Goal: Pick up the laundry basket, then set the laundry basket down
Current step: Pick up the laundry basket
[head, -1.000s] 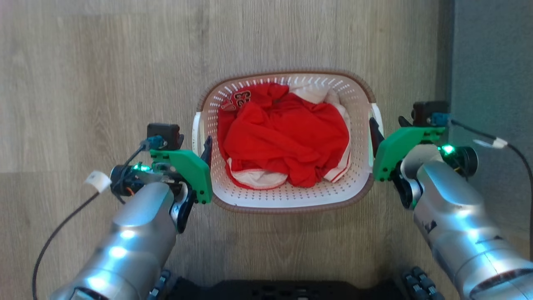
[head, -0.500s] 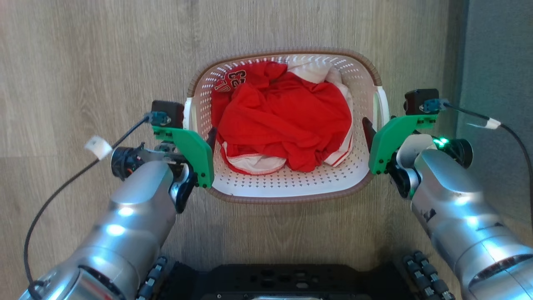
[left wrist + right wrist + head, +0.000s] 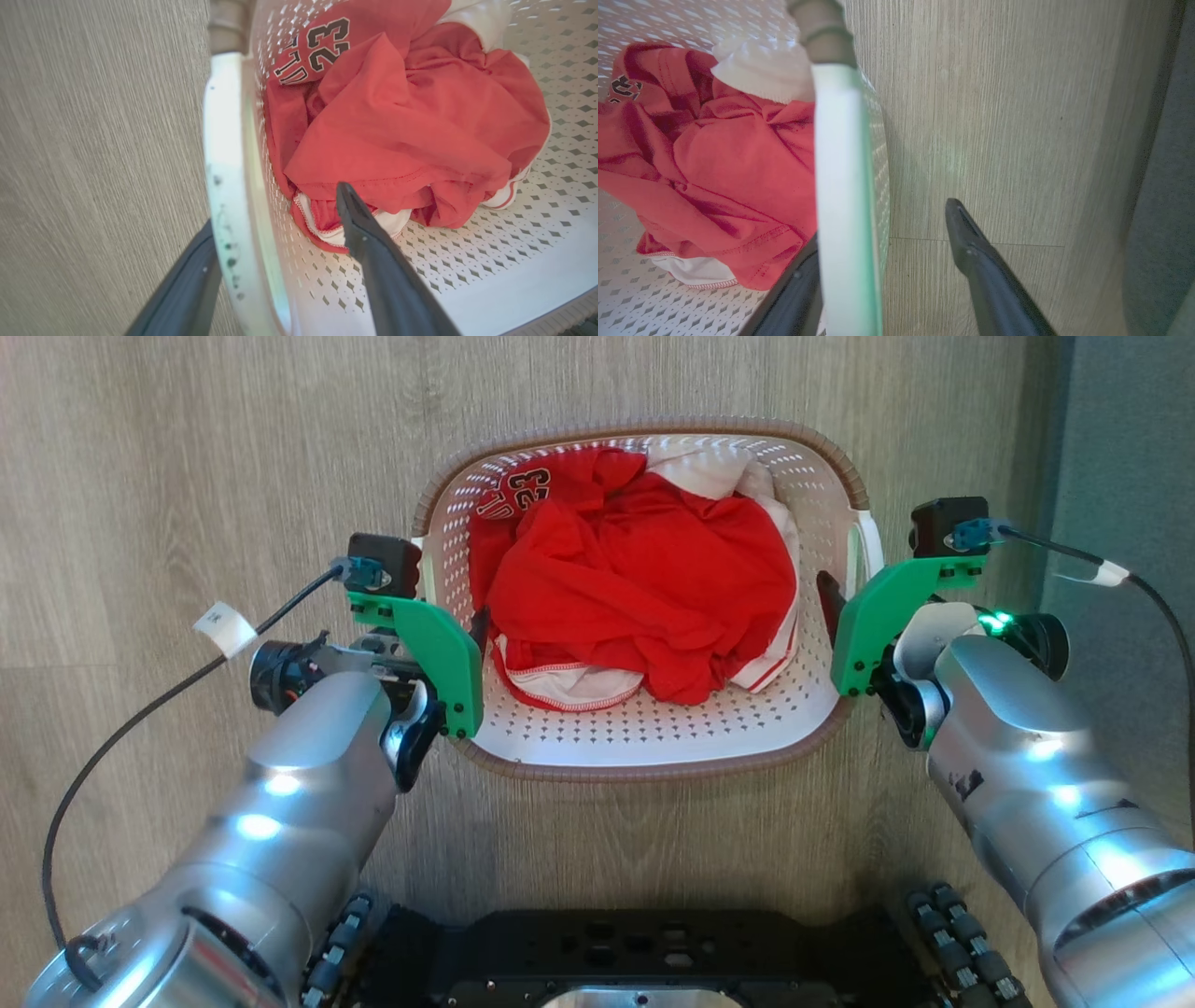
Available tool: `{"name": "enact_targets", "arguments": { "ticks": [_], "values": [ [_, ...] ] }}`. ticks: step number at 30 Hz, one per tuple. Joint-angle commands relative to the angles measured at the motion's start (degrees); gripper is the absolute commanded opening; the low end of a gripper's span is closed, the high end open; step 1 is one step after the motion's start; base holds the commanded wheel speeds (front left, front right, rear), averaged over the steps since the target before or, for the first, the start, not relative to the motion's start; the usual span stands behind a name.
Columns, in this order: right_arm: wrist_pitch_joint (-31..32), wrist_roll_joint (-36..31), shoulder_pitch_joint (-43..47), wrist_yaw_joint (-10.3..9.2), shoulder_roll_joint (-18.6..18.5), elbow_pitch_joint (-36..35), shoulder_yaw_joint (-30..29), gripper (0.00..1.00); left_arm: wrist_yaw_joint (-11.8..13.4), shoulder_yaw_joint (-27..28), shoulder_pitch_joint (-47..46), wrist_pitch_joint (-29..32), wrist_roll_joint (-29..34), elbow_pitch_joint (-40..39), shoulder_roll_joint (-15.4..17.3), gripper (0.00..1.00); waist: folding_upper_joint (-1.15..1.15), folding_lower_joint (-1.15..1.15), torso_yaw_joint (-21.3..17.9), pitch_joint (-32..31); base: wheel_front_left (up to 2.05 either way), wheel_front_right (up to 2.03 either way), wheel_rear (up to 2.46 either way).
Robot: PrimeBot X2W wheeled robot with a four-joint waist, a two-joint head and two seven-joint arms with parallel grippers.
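Probably red jerseys [image 3: 644, 588] in laundry basket [image 3: 644, 747]

1. Left arm [image 3: 280, 840]: silver forearm reaches forward and inward from the lower left. The green wrist bracket [image 3: 431, 653] faces the midline.
2. Left gripper [image 3: 276, 205]: jaws apart. One dark finger [image 3: 187, 284] sits outside the white handle [image 3: 224, 154] of the laundry basket [image 3: 467, 261], close against it. The other finger [image 3: 383, 270] is inside, with a wide gap.
3. Right arm [image 3: 1036, 803]: mirrors the left, coming in from the lower right. A green light [image 3: 1004, 619] is lit at the wrist.
4. Right gripper [image 3: 882, 221]: jaws apart. The inner finger [image 3: 794, 294] is partly hidden behind the handle, possibly touching it. The outer finger [image 3: 990, 280] stands clear of the handle.
5. Both wrists sit at roughly equal height in the head view.
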Motion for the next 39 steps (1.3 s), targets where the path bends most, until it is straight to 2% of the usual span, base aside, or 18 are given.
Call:
{"name": "enact_targets", "arguments": {
  "ticks": [1, 11, 12, 13, 14, 15, 28, 39],
  "values": [
    [-0.01, 0.65, 1.58, 0.41, 0.59, -0.24, 1.20, 1.00, 0.31, 0.21, 0.20, 0.13, -0.56, -0.07, 1.07, 1.00, 0.00, 0.00, -0.01, 0.09, 0.00, 0.00, 0.00],
    [-0.10, 2.35, 1.04, 0.41, 0.04, 0.71, 3.48, 1.00, 0.54, -2.52, -0.01, 0.23, -4.47, -1.17, 1.07, 1.00, 0.00, 0.00, 0.49, 0.54, 0.00, 0.00, 0.00],
    [-0.08, 2.52, 0.99, 0.41, -0.08, 0.80, 3.66, 1.00, 0.54, -2.66, 0.04, 0.39, -5.11, -1.41, 1.07, 0.83, 0.00, 0.00, 0.61, 0.58, 0.00, 0.00, 0.00],
    [0.05, 2.76, 0.95, 0.41, -0.16, 0.94, 3.77, 0.80, 0.56, -2.92, 0.05, 0.48, -5.62, -1.66, 1.07, 0.44, 0.00, 0.00, 0.72, 0.59, 0.00, 0.00, 0.00],
    [0.16, 2.98, 0.92, 0.41, -0.22, 1.04, 3.92, 0.29, 0.64, -3.25, 0.06, 0.49, -6.05, -1.87, 1.07, 0.18, 0.00, 0.00, 0.81, 0.61, 0.00, 0.00, 0.00],
    [0.24, 3.16, 0.88, 0.41, -0.28, 1.09, 4.11, 0.00, 0.73, -3.60, 0.09, 0.47, -6.45, -2.06, 1.07, 0.00, 0.00, 0.00, 0.88, 0.62, 0.00, 0.00, 0.00],
    [0.36, 5.60, 1.22, 0.41, -1.25, 1.21, 6.64, 0.00, 0.82, -7.38, 0.46, 0.81, -12.62, -2.99, 1.07, 0.00, 0.00, 0.00, 1.24, -0.96, 0.00, 0.00, 0.00],
    [3.80, 7.92, 3.46, 0.41, -0.85, 0.77, 10.03, 0.00, -0.28, -11.56, 2.56, 4.34, -15.58, -1.25, 1.07, 0.00, 0.00, 0.00, 1.21, -9.18, 0.00, 0.00, 0.00]
  ]
}}
